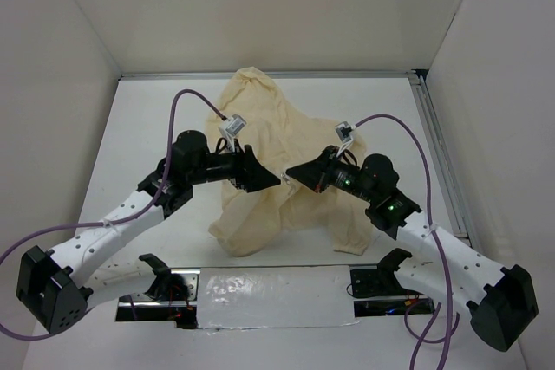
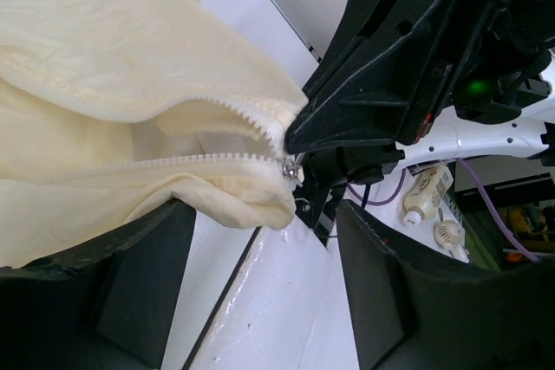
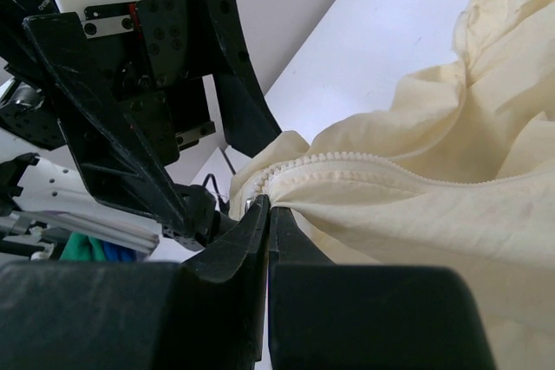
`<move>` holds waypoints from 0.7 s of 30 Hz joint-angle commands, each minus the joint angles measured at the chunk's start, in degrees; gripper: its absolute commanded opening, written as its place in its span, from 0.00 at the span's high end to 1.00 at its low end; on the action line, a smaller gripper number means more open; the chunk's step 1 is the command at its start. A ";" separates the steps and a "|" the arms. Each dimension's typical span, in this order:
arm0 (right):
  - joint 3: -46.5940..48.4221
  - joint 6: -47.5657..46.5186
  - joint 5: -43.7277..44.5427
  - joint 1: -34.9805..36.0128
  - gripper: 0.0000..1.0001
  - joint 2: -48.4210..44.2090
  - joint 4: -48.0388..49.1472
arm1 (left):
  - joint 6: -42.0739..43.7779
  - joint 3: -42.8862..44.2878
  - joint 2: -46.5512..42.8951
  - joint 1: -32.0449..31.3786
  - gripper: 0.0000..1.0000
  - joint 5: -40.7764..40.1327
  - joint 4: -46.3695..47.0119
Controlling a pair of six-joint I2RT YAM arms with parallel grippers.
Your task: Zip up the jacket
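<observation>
The cream jacket [image 1: 277,140] lies crumpled in the middle of the white table, with one end lifted between the two grippers. My right gripper [image 1: 290,175] is shut on the jacket's zipper end [image 3: 260,192], where the two rows of teeth meet at a small metal slider [image 2: 290,171]. It shows in its own view [image 3: 269,207] with its jaws pressed together. My left gripper [image 1: 264,178] faces it closely. Its jaws stand wide apart [image 2: 264,214]. The jacket's hem [image 2: 217,201] rests on its left finger [image 2: 147,275], and the zipper is open behind the slider.
A shiny taped plate [image 1: 277,296] lies along the near edge between the arm bases. White walls enclose the table, with a metal rail [image 1: 438,153] on the right. Purple cables [image 1: 178,110] loop above both arms.
</observation>
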 commanded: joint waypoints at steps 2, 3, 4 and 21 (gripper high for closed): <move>2.92 -1.76 1.67 0.70 1.00 -1.82 -1.08 | -1.69 0.97 -1.80 0.79 0.17 2.04 0.73; 3.01 -1.76 1.67 0.79 1.00 -1.47 -0.90 | -1.87 1.14 -1.71 0.79 0.17 2.31 0.91; 3.01 -1.68 1.41 0.97 1.00 -1.20 -0.55 | -1.96 1.23 -1.45 0.79 0.17 2.48 1.17; 2.49 -0.01 6.15 3.08 1.00 -0.67 0.50 | -3.54 1.58 2.16 0.97 0.48 7.23 5.56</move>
